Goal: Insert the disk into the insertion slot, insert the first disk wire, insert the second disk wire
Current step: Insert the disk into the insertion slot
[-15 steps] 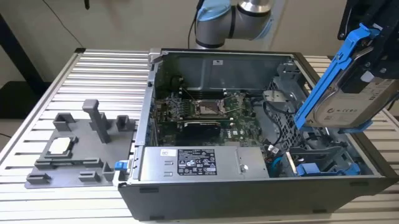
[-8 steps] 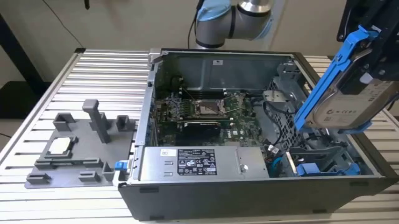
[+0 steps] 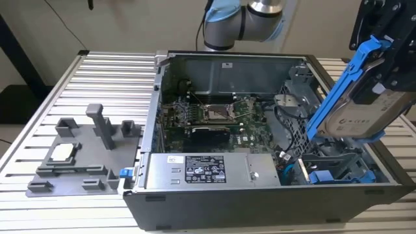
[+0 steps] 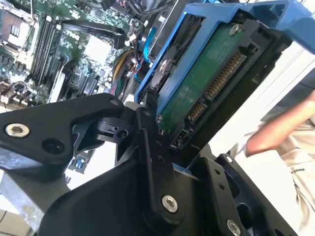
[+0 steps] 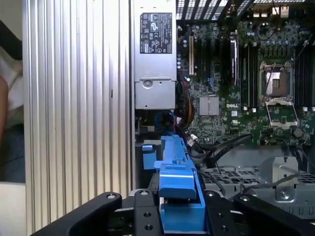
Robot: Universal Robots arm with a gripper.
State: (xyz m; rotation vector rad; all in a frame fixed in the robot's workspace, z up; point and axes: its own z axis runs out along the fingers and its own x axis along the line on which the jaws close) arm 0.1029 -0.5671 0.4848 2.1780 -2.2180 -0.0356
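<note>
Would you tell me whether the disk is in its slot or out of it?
Out: the gripper holds the disk tilted in the air above the open computer case.

Top of the disk (image 3: 361, 114) behind the edge-cropped tool (image 3: 390, 73)

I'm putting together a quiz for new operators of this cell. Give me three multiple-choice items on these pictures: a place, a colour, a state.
1. Where is the disk? A. held tilted over the computer case B. lying flat inside it C. set down beside it
2. What colour is its carrier frame? A. red B. blue C. yellow
3. How is the gripper? A. open B. shut on a cable C. shut on the disk
Answers: A, it hangs over the case; B, the frame is bright blue; C, in the first wrist view it clamps the frame.
</note>
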